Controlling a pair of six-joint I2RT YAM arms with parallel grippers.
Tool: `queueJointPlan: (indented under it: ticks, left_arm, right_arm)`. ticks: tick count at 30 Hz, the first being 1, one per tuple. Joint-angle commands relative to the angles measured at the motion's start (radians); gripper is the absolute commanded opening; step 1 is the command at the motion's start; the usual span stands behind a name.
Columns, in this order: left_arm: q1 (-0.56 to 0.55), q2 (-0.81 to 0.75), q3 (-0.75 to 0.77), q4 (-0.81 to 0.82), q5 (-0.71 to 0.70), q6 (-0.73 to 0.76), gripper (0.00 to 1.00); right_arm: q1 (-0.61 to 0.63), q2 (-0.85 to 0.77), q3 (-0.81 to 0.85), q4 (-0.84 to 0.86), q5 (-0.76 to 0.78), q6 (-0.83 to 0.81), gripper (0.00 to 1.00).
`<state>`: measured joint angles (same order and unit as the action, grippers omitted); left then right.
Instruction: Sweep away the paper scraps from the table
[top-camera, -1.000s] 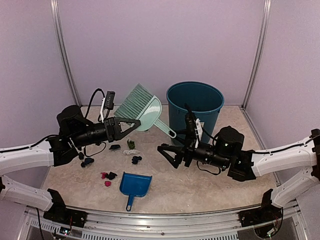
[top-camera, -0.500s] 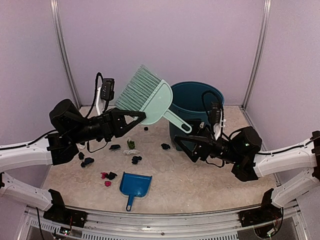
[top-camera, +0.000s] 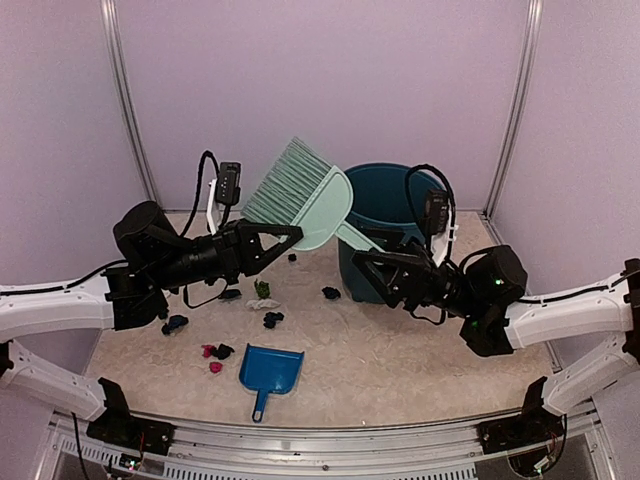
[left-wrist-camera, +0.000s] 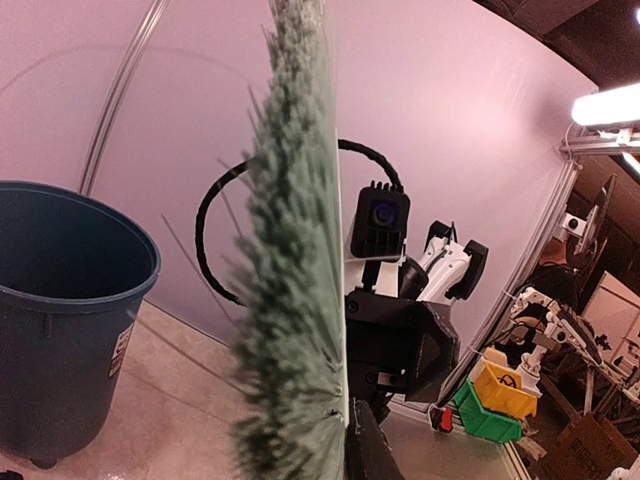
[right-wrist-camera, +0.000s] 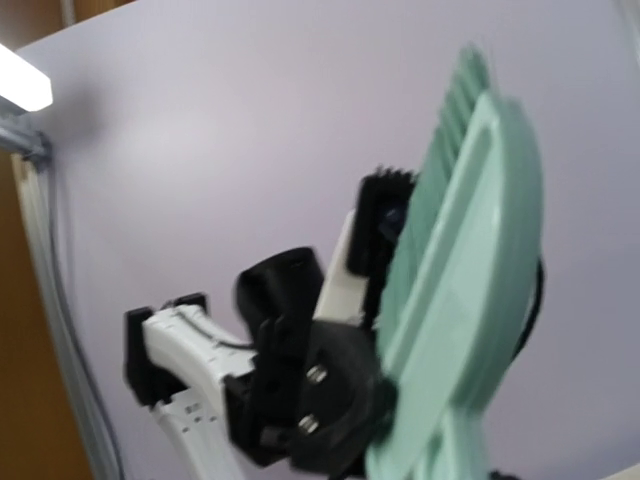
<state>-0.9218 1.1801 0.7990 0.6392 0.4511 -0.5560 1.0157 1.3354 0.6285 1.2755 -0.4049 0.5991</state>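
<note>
The pale green hand brush (top-camera: 300, 195) hangs in the air over the back of the table (top-camera: 420, 370), bristles up and to the left. My left gripper (top-camera: 292, 234) is shut on the lower edge of its head. In the left wrist view the bristles (left-wrist-camera: 295, 300) fill the centre. The brush handle (top-camera: 358, 237) points at my right gripper (top-camera: 366, 276), which is open around its tip. The right wrist view shows the brush back (right-wrist-camera: 470, 290) but not its own fingers. Paper scraps lie below: black (top-camera: 331, 293), dark navy (top-camera: 273, 319), green (top-camera: 263, 289), pink (top-camera: 208, 351).
A blue dustpan (top-camera: 272, 368) lies on the table near the front, handle toward me. A teal bin (top-camera: 400, 195) stands at the back, behind the right gripper, and also shows in the left wrist view (left-wrist-camera: 60, 330). Lilac walls close in the sides and back.
My left gripper has carried the brush up and to the right. My right gripper has risen and moved toward the brush handle.
</note>
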Motion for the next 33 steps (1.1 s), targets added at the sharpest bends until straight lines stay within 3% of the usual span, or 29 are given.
queueJointPlan:
  ticks: [1, 12, 33]
  left_arm:
    - [-0.006, 0.018, 0.018, 0.03, -0.017, 0.022, 0.0]
    - [-0.006, 0.012, 0.003, 0.032, -0.032, 0.024, 0.0]
    - [-0.011, 0.013, -0.004, 0.042, -0.039, 0.016, 0.0]
  right_arm:
    - [-0.007, 0.016, 0.041, -0.042, 0.077, -0.013, 0.67]
    - [-0.024, 0.055, 0.059, -0.025, 0.069, 0.029, 0.4]
    - [-0.032, 0.066, 0.051, 0.026, 0.062, 0.047, 0.18]
